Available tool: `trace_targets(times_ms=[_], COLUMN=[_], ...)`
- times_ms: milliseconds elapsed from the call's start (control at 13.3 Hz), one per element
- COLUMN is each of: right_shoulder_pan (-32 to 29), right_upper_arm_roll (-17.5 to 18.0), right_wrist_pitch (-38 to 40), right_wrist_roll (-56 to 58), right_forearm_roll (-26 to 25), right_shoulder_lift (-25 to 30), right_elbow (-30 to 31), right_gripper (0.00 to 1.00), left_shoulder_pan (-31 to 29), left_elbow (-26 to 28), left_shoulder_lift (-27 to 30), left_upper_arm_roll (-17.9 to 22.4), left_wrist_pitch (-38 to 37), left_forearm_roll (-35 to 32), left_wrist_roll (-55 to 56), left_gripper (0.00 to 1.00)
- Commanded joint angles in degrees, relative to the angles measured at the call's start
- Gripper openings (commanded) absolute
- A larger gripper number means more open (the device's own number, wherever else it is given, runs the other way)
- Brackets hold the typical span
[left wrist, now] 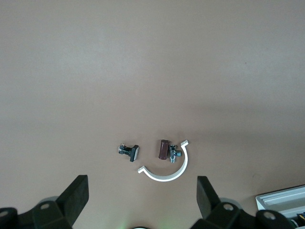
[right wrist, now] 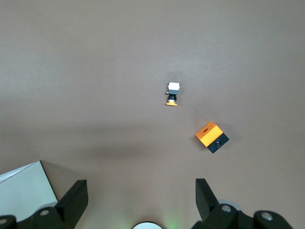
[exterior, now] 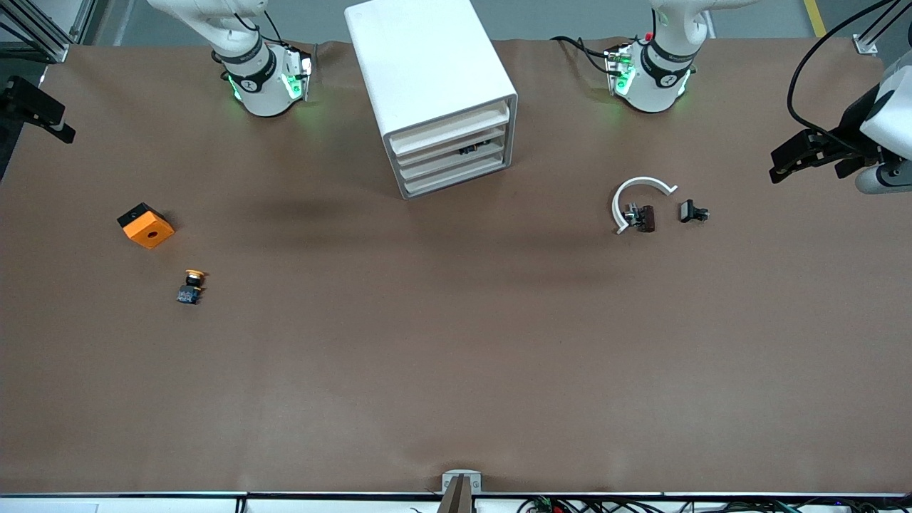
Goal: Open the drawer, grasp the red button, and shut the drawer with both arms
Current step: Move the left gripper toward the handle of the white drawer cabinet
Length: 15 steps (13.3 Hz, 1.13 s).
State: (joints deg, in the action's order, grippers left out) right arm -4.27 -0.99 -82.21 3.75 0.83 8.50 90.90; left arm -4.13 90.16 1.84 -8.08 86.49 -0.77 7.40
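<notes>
The right arm (exterior: 256,78) rises from its base at its end of the counter (exterior: 456,370). Its pincer (right wrist: 141,200) hangs high over the counter with the fingers (right wrist: 76,200) spread wide apart and nothing between them. Below it lie an orange block (exterior: 146,226) with a round hole in its top face and a black end, and a small yellow-capped button (exterior: 191,285) on its side. The yellow-capped button is nearer the front camera than the block, and the two are close but apart.

Mid-counter, between the two bases, stands a white drawer cabinet (exterior: 434,92), its front turned toward the front camera and slightly toward the left arm's end. Its drawers sit nearly flush. A small dark object (exterior: 470,149) peeks out of the gap at the second drawer. I cannot tell whether this is the button.

Toward the left arm's end lies a white arc-shaped piece (exterior: 641,192). A dark brown part with a metal fitting (exterior: 645,217) rests inside its curve, touching or almost touching it. A small black clip (exterior: 692,211) lies just beside them, apart.

The left arm (exterior: 652,71) stands at its base. Its pincer (left wrist: 142,200) hangs high over these small parts, fingers (left wrist: 207,195) wide apart and empty.
</notes>
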Motion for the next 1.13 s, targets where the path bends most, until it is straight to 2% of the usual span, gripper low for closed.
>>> trace_targets(times_ms=[0,528,679,1056], right_shoulder_pan=[0.14,0.05,-0.03,-0.03], right_upper_arm_roll=[0.02,-0.06,-0.15,-0.15], right_wrist_pitch=[-0.41,-0.41,-0.32,-0.32], right_wrist_roll=[0.38,0.38,0.38,0.38], right_forearm_roll=[-0.83,-0.83,-0.83,-0.83], right_shoulder_lift=[1.43,1.43,1.43,1.43], right_elbow=[1.3,1.3,1.39,1.39], right_gripper=[1.0,1.0,1.0,1.0], left_shoulder_pan=[0.0,0.52,0.7,3.23], left_elbow=[-1.12,-1.04,0.02,-0.15], left_shoulder_lift=[-0.26,-2.81,-4.82,-15.62], left_upper_arm_roll=[0.17,-0.44,-0.79,-5.45], left_wrist_pitch=[-0.97,-2.36,-3.95,-4.93], left_forearm_roll=[-0.11,-0.02,0.59,0.77], left_wrist_roll=[-1.33,0.24,5.14,26.11], left_gripper=[1.0,1.0,1.0,1.0])
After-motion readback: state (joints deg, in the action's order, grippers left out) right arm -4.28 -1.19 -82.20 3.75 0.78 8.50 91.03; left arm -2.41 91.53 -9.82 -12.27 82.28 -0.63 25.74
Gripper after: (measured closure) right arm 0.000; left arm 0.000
